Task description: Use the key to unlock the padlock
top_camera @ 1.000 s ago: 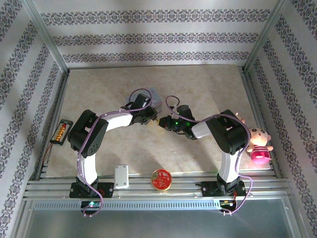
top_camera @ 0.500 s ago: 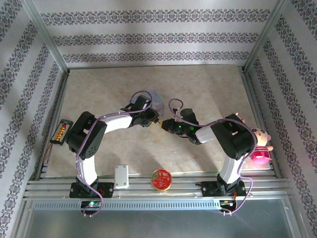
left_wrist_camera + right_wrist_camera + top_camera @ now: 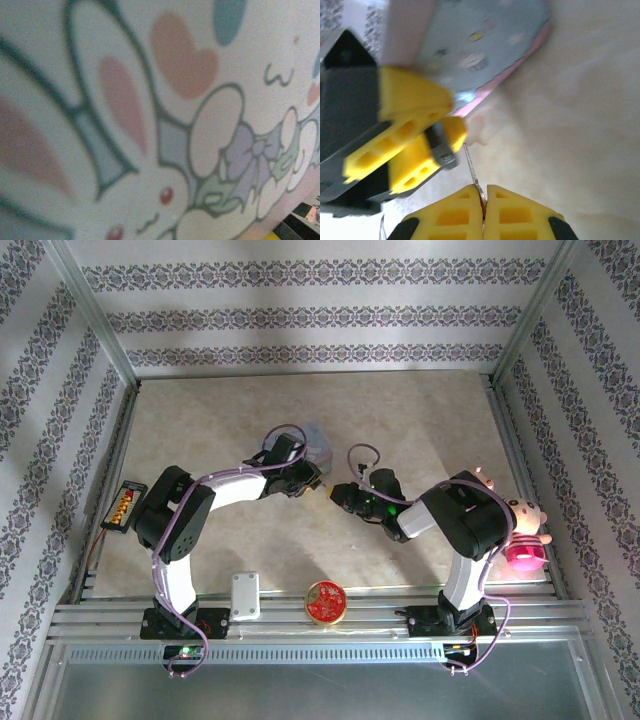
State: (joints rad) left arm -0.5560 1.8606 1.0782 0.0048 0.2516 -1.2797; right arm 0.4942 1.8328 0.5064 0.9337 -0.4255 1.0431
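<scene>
CENTRE OF THE TABLE: My two arms meet tip to tip over the beige marbled table [image 3: 210,420], the left reaching in from 8 o'clock and the right from 4 o'clock. In the last second my right wrist has drawn back a touch toward 5 o'clock. My left has followed toward 5 o'clock, so the two sets of fingers have stayed nose to nose. I read that as fine aiming rather than a turn of the lock. The key is being lined up, and the unlocking itself is not yet done.

The pale blue rectangular cartoon tin [image 3: 485,40], pink along its edge, lies just beyond my left gripper [image 3: 314,484] at 12 o'clock. Its rabbit artwork looms close and blurred before my left wrist camera.

My left gripper pinches the tiny dark grey metal padlock [image 3: 441,148]. Seen from my right wrist, the padlock sits at 11 o'clock of my right gripper [image 3: 483,194], just beside the tin's pink edge. It shows as a small dark block, blurred, with a bright silver round spot low on its face, which may be the keyway. I cannot make out its shackle.

My right gripper's jaws are pressed together on the thin silver key [image 3: 471,167]. The blade rises toward 11 o'clock and ends right at the padlock; whether it is touching or just short, I cannot tell.
</scene>
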